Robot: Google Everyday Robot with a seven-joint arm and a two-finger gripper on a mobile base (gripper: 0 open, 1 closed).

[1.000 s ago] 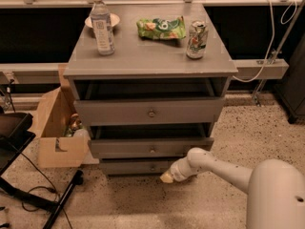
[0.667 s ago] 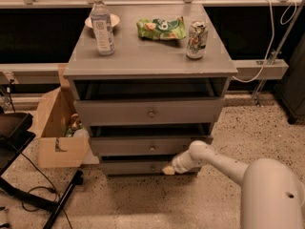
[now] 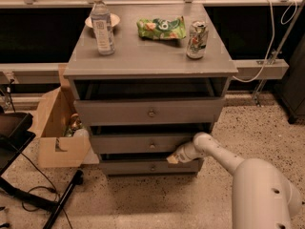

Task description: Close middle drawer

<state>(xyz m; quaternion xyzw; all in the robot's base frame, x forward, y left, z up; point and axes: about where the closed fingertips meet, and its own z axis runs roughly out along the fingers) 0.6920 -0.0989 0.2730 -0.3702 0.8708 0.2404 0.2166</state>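
The grey cabinet [image 3: 143, 56] has three drawers. The middle drawer [image 3: 138, 144], a shallow grey front with a small round knob [image 3: 152, 146], stands only slightly out, with a dark gap above it. The top drawer [image 3: 147, 111] is pulled out further. My gripper [image 3: 173, 157] is at the end of the white arm, low against the right part of the middle drawer's front, at its lower edge just above the bottom drawer [image 3: 150, 166].
On the cabinet top stand a water bottle [image 3: 102, 24], a small plate [image 3: 114, 19], a green snack bag [image 3: 161, 27] and a drink can [image 3: 196, 40]. An open cardboard box [image 3: 59, 128] sits left of the cabinet. A black stand leg [image 3: 62, 200] and cables lie on the floor at left.
My gripper has moved up and in towards the cabinet, from the floor side of the bottom drawer to the middle drawer's front. The middle drawer sits a little further in.
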